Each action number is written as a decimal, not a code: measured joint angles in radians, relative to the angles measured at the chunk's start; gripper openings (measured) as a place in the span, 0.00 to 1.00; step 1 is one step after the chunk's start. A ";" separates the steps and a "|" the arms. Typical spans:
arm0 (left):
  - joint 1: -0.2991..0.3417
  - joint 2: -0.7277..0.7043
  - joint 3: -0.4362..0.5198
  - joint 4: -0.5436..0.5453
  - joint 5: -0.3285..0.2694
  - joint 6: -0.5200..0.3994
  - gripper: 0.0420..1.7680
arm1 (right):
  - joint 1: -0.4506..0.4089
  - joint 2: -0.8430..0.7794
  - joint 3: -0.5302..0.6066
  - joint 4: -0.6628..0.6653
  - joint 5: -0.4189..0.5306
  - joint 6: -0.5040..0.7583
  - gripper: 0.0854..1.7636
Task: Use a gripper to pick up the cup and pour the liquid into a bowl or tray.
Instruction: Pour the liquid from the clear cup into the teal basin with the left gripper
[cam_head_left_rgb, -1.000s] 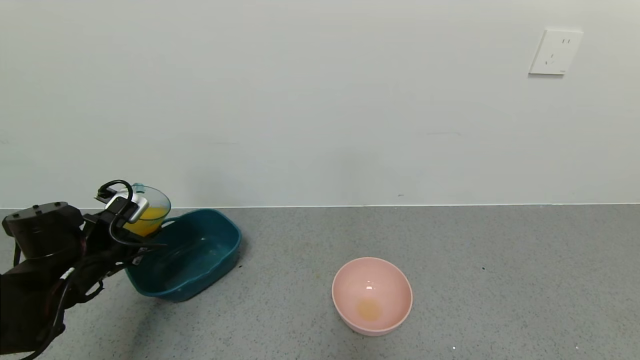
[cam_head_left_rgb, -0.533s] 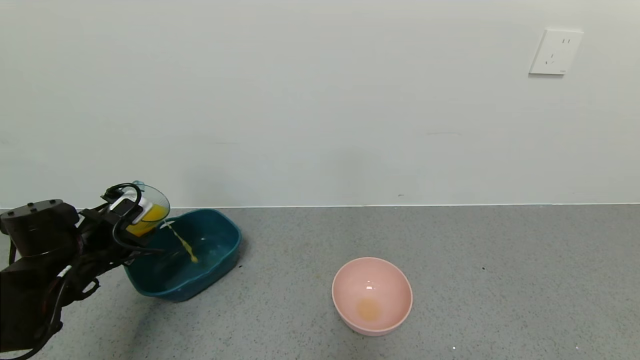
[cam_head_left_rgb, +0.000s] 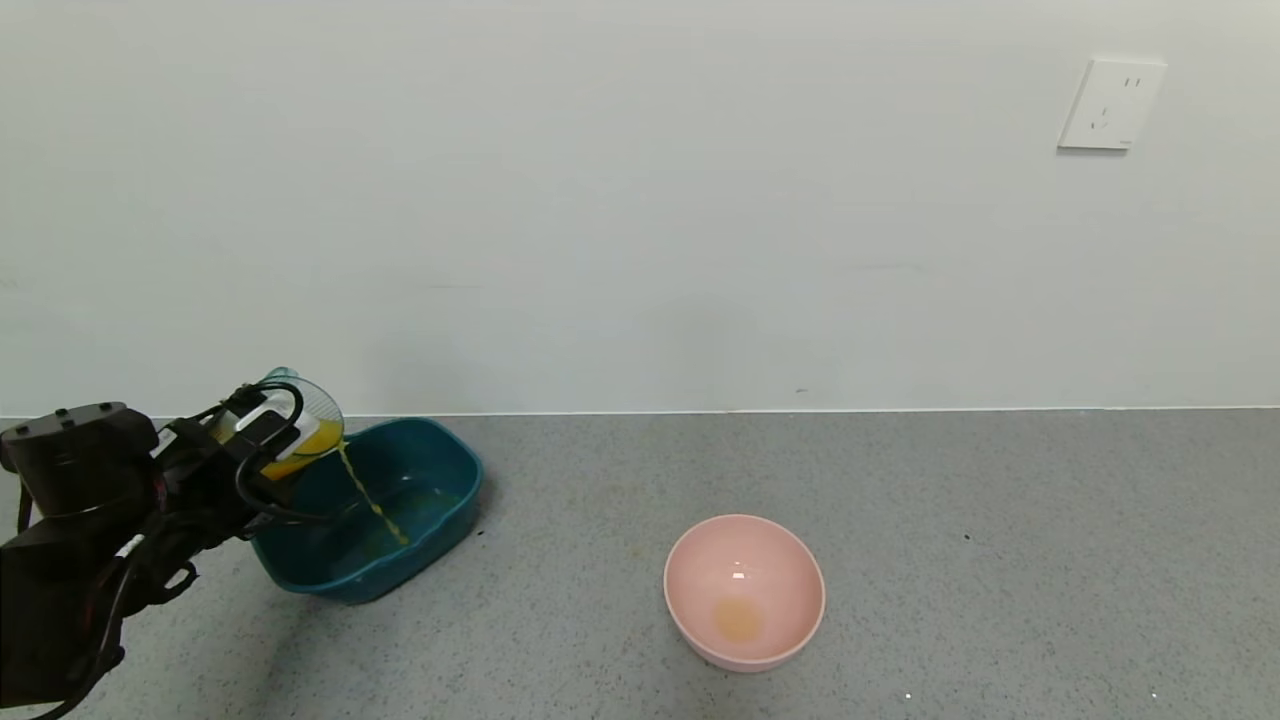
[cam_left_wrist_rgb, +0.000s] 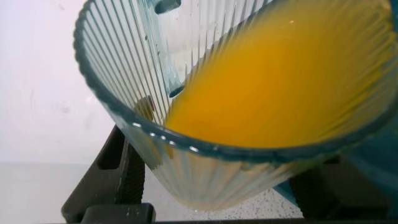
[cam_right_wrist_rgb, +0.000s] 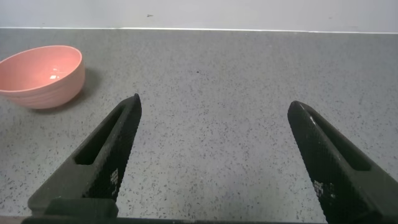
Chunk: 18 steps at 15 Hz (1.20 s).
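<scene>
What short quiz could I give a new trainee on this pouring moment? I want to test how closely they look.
1. True or false: the cup stands upright on the table.
2. Where does the liquid land? A) pink bowl B) teal tub C) table
3. Fill in: the right gripper holds ____.

Key
1. False. The left gripper holds it tilted above the tub's rim, jaws shut on it.
2. B. A thin orange stream runs from the cup's lip into the tub, where a little has pooled. The pink bowl sits apart with only a faint stain.
3. Nothing. Its jaws are open over bare table top, near the pink bowl.
</scene>
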 joint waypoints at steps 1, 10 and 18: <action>0.000 0.001 -0.001 0.000 0.006 0.013 0.72 | 0.000 0.000 0.000 0.000 0.000 0.000 0.97; 0.008 0.000 -0.011 0.000 0.008 0.141 0.72 | 0.000 0.000 0.000 0.000 0.000 0.000 0.97; 0.021 0.004 -0.012 0.000 0.009 0.234 0.72 | 0.000 0.000 0.000 0.000 0.000 0.000 0.97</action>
